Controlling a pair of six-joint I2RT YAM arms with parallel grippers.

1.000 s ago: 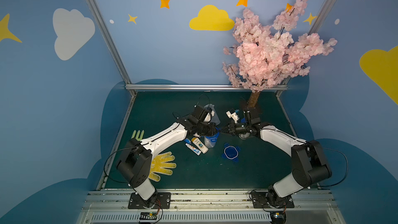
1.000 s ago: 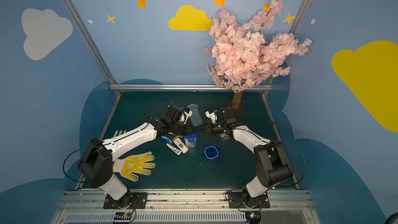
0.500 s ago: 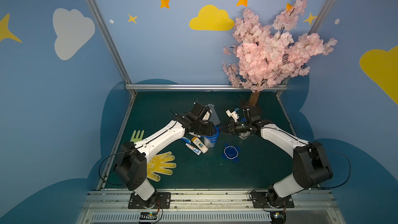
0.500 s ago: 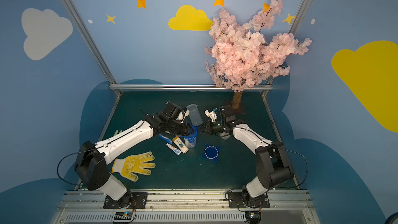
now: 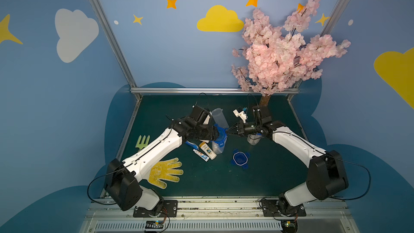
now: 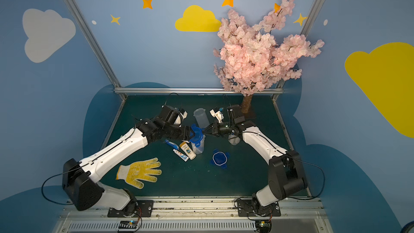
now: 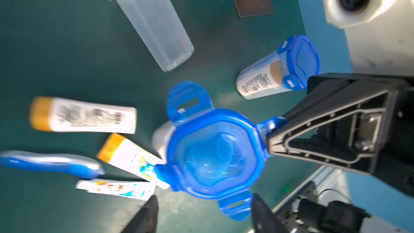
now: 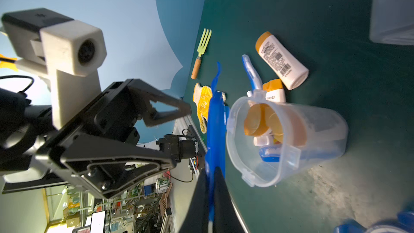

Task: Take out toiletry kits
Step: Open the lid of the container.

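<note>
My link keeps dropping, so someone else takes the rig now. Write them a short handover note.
Left gripper: open, holding nothing, next to the blue lid.
Right gripper: shut on that lid, held just off the open jar.
Done: one kit out; two bottles, toothbrush and toothpaste lie on the table, the empty jar farther back.
To do: empty the open jar, which holds another set; then open and empty the closed jar.

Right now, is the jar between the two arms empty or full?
Not empty: the open jar holds yellow-capped bottles and a blue toothbrush, seen through its mouth.
</note>
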